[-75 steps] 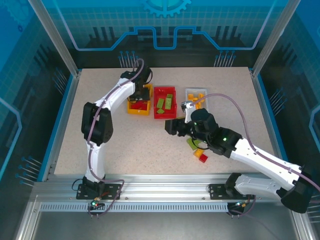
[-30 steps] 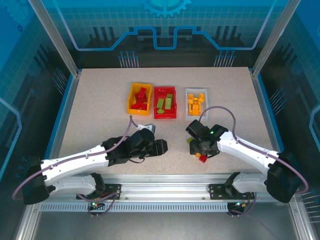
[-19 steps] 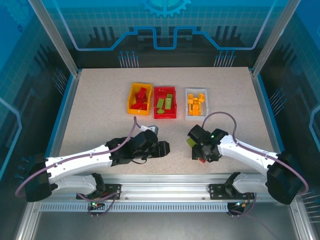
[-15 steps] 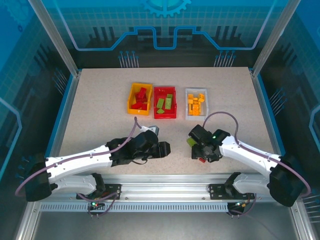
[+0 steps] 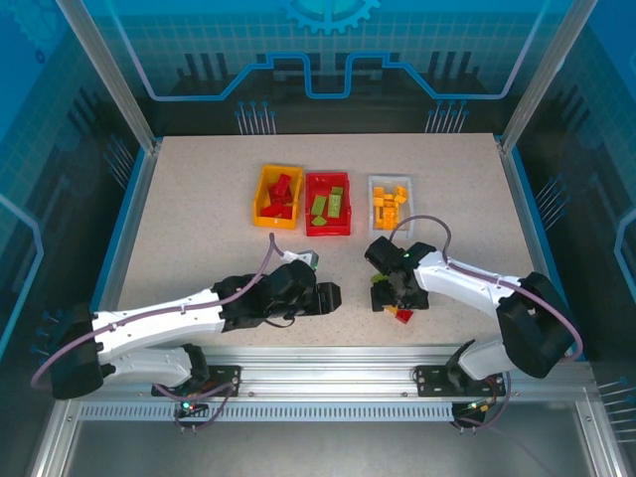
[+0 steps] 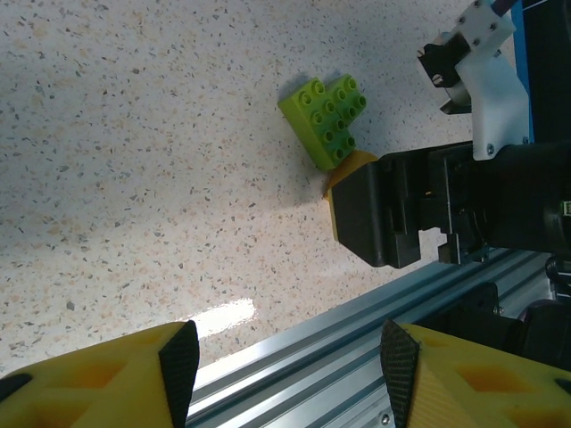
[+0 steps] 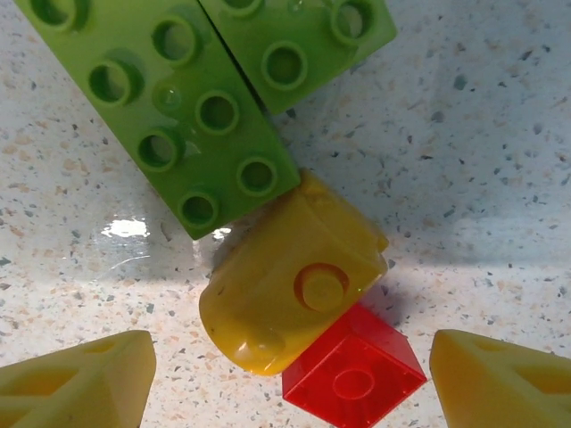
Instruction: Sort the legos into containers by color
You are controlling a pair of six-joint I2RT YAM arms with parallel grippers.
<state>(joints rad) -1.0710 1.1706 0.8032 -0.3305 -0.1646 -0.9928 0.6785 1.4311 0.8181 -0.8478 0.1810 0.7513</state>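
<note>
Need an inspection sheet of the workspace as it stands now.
Surface: speckled table, no spills or damage seen.
Job's things: yellow bin holds red bricks; red bin holds green bricks; white bin holds orange bricks. Loose greens, yellow piece and loose red lie bunched together on the table.
Clutter: nothing seen.
Grippers: right gripper open, above the loose bunch, gripping nothing. Left gripper open and empty, beside the bunch.
Cables: purple cables loop off each arm, no snag seen.
Surroundings: aluminium frame, blue panels behind.
</note>
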